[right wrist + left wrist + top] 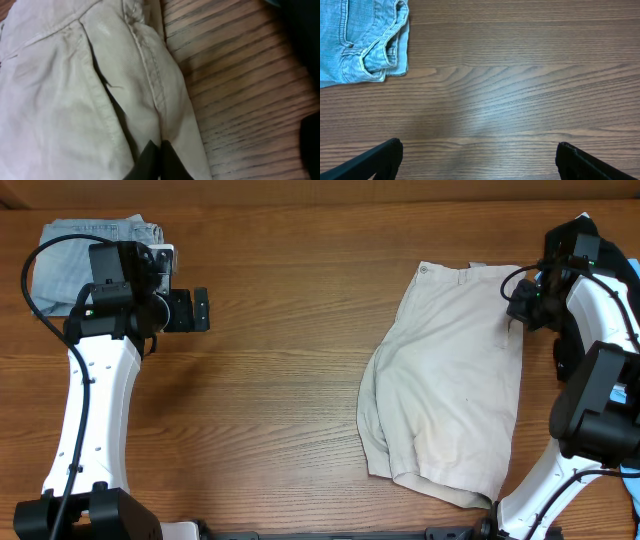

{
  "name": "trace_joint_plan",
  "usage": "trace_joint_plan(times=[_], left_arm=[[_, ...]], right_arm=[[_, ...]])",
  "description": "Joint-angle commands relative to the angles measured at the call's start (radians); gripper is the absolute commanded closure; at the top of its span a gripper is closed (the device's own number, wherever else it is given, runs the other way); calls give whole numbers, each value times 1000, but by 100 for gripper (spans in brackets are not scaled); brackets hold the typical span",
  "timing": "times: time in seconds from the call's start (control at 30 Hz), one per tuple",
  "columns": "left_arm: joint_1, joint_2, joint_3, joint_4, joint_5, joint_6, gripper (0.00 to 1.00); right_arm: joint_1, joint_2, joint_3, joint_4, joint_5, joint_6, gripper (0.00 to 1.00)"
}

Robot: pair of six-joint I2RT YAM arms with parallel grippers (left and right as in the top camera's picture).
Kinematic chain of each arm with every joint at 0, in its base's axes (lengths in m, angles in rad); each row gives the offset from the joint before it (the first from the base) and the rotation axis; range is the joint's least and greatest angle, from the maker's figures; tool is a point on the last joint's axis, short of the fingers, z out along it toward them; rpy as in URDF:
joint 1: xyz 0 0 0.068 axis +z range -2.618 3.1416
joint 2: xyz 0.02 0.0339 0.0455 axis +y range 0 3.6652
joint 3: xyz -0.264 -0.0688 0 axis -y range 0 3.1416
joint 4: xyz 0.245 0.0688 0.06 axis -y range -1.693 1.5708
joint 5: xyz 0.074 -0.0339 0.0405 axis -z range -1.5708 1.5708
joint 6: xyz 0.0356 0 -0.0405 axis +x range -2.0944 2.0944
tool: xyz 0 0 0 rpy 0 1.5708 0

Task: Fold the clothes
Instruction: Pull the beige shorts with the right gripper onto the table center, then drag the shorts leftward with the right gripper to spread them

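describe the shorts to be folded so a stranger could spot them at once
Start at the wooden table and look at its right half. The beige shorts lie there, waistband toward the far edge. Another garment, folded denim in the far left corner, is light blue.

**No Readable Text in Any View**

Nothing legible is coming through from any camera. The khaki shorts (450,380) are showing only plain cloth and stitching, and the denim garment (360,40) is showing only seams. A small white patch (165,252) beside the denim is appearing too small to read.
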Motion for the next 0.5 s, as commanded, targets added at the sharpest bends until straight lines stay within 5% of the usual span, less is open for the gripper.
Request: trace_joint_plan(times=[0.0,0.2,0.47], left_arm=[[2,0,24,3,16,-6,0],[7,0,24,16,16,-7,0],[8,0,24,23,3,-14,0]], right_arm=[[-2,1,-2,-16,11,26,96],[68,-113,82,-124,-46,81,96],[382,-216,201,-167,-61,254,96]])
